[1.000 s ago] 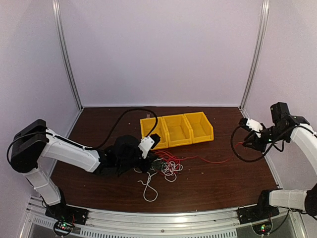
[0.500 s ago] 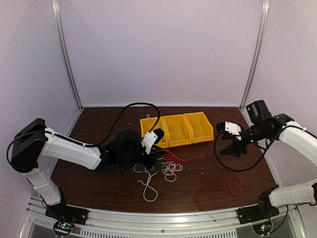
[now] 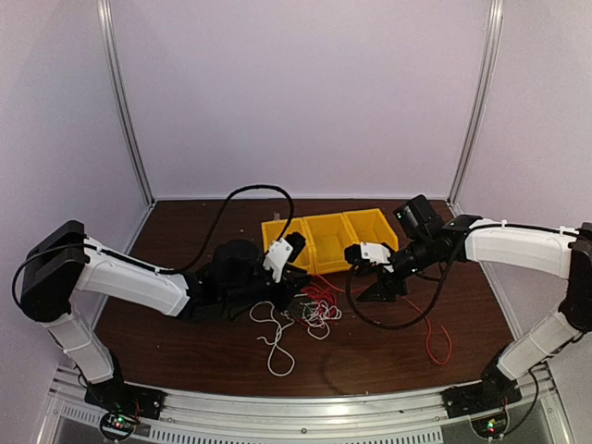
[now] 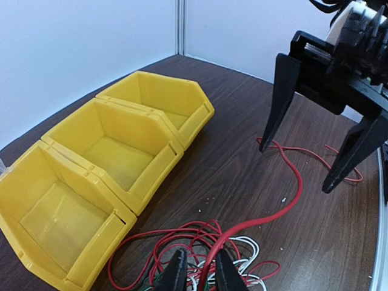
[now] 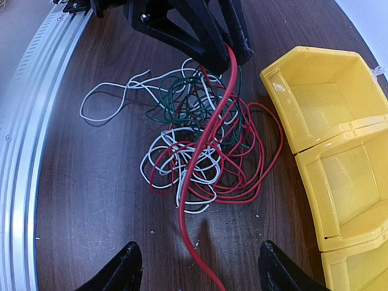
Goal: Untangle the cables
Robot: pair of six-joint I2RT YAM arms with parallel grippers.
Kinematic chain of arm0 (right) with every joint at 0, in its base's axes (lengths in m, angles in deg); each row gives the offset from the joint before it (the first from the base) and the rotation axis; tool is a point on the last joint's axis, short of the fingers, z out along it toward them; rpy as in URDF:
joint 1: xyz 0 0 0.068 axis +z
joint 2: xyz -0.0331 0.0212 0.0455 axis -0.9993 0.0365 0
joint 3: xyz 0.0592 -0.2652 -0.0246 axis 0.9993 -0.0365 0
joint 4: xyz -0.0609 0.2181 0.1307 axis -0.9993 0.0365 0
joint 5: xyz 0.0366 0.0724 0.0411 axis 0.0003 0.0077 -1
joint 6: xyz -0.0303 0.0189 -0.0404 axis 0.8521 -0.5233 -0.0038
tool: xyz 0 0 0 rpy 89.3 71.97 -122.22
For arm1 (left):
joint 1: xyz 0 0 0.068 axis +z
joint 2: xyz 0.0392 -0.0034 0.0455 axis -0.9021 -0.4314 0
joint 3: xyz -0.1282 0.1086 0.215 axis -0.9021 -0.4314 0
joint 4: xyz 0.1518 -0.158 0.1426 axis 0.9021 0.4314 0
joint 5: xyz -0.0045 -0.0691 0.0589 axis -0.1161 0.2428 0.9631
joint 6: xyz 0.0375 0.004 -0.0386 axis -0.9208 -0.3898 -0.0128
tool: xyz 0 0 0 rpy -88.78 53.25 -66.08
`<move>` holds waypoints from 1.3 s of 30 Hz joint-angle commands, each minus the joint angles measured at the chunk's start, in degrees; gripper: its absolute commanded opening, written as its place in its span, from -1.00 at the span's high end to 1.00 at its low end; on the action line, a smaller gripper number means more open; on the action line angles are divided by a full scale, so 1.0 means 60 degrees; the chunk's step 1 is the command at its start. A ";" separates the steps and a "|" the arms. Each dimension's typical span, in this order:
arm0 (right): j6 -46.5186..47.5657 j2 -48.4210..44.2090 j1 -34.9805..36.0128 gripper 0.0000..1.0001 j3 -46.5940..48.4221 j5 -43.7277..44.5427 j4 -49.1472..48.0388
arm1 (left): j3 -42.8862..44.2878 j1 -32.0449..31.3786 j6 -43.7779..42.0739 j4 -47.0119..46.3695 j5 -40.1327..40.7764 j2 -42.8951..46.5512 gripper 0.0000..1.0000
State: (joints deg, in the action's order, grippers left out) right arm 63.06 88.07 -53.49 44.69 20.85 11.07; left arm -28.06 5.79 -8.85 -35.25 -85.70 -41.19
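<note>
The cables (image 3: 316, 311) lie as a loose tangle of thin red, white and dark green wires in front of the yellow bins; the same tangle (image 5: 200, 139) fills the right wrist view. My left gripper (image 3: 296, 298) sits at the tangle's left edge, shut on a red cable (image 4: 291, 200) that runs between its fingers (image 4: 176, 270) and off to the right. That red cable (image 5: 193, 182) passes under my right gripper (image 5: 200, 276), which hangs wide open just right of the tangle with nothing held. The red cable's far end (image 3: 435, 342) rests on the table.
Three joined yellow bins (image 3: 333, 242) stand empty behind the tangle. A white wire loop (image 3: 275, 350) trails toward the front edge. The aluminium rail (image 5: 30, 151) borders the near side. A thick black arm cable (image 3: 242, 199) arches over the left arm.
My right arm swung in from the right edge toward the tangle, opened and let go of the red cable, whose end dropped onto the table. The left arm barely moved.
</note>
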 commanded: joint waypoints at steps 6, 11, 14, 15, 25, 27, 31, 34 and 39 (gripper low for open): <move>0.0600 0.0699 0.0153 0.19 0.0292 0.0834 -0.0553 | -0.0016 0.0005 0.0180 -0.0688 -0.0118 -0.0075 0.66; 0.0315 0.0745 0.0177 0.65 0.0548 0.0851 -0.0449 | -0.0042 0.0010 0.0169 -0.0717 -0.0070 -0.0139 0.66; 0.0231 0.0621 0.0178 0.57 0.0520 0.1056 -0.0520 | -0.0045 0.0007 0.0176 -0.0800 -0.0075 -0.0197 0.67; 0.0174 0.0621 0.0174 0.61 0.0483 0.1118 -0.0576 | -0.0046 0.0016 0.0166 -0.0842 -0.0074 -0.0217 0.67; -0.0274 0.0004 0.0180 1.00 0.1016 0.0778 -0.0164 | -0.0172 0.0012 0.0063 -0.1072 -0.0013 -0.0453 0.04; -0.0403 -0.0374 0.0196 1.00 0.1451 0.0424 0.0180 | -0.0093 0.0007 -0.0130 -0.1090 0.0137 -0.0705 -0.01; -0.0536 -0.0846 0.0220 1.00 0.2498 -0.0104 0.1031 | 0.0476 0.0066 -0.0302 -0.0917 0.0464 -0.1614 0.07; -0.0677 -0.1115 0.0214 1.00 0.3415 -0.0372 0.1645 | 0.0940 0.0121 -0.0257 -0.0816 0.0222 -0.2351 0.30; -0.0873 -0.1367 0.0101 1.00 0.5621 -0.0539 0.2634 | 0.0426 0.0137 -0.0052 -0.1603 -0.0128 -0.2722 0.42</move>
State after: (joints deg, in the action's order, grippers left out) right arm 59.91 81.67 -52.64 69.62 20.57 20.87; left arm -23.97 6.22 -9.64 -40.03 -84.85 -56.75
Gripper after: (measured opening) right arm 0.022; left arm 0.299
